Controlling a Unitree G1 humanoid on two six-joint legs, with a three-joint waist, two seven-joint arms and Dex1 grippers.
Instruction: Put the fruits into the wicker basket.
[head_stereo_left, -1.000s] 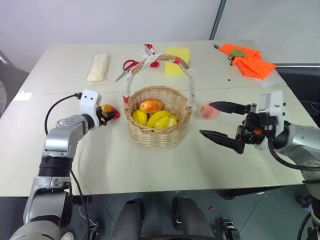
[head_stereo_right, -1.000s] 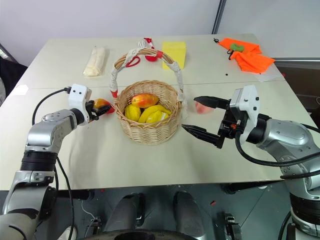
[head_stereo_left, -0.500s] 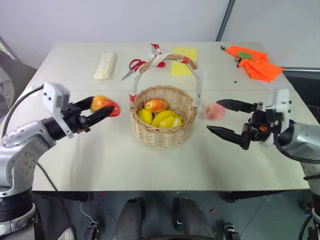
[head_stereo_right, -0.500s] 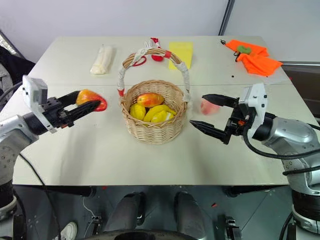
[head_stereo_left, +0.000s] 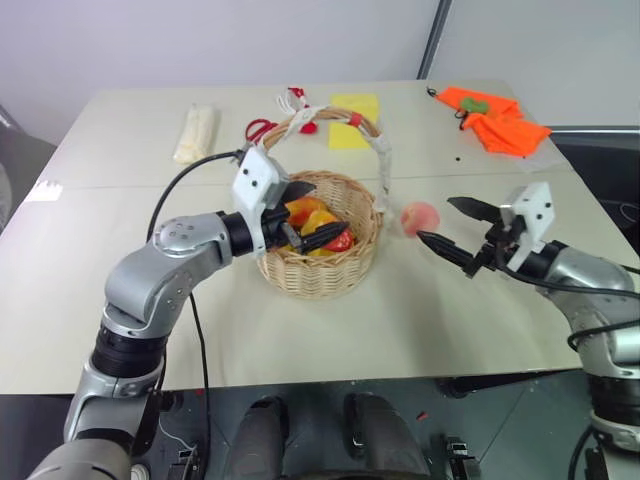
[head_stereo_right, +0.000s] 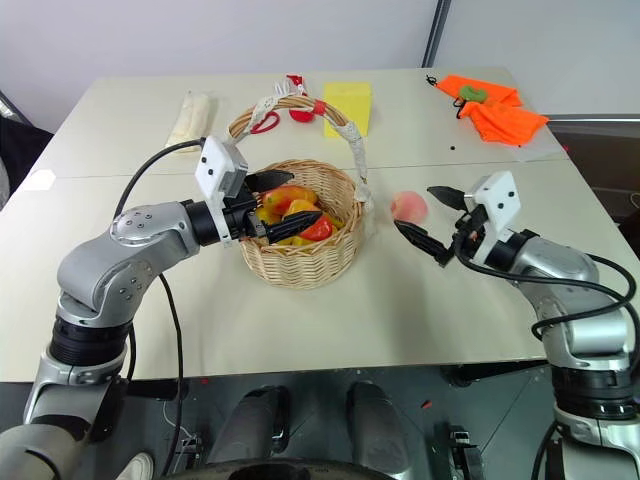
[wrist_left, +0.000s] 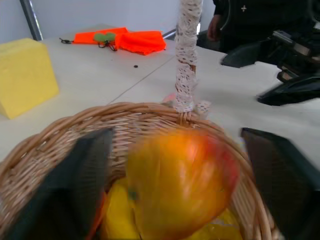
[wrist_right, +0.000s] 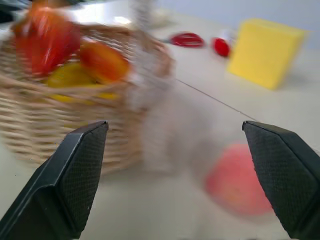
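Beige table (head_stereo_left: 300, 340) with a seam across it, white wall behind, dark floor in front. Wicker basket (head_stereo_left: 318, 268) at centre holds the yellow fruits (wrist_left: 120, 220). Left gripper (head_stereo_left: 318, 215) over the basket, fingers spread, mango (wrist_left: 180, 182) between them. Peach (head_stereo_left: 420, 217) on the table right of the basket. Right gripper (head_stereo_left: 455, 228) beside it, fingers released, empty. Far side: yellow block (head_stereo_left: 355, 120), scissors (head_stereo_left: 258, 131), orange cloth (head_stereo_left: 495, 118), white roll (head_stereo_left: 197, 133).

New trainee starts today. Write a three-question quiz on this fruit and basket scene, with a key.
1. True or false: the peach lies inside the wicker basket.
2. Which hand is over the basket? A. left hand B. right hand
3. Fill in: the right hand's fingers stand ____.

Key: 1. False, it lies on the table beside the basket. 2. A, with a mango-like fruit between its open fingers. 3. Open, near the peach.
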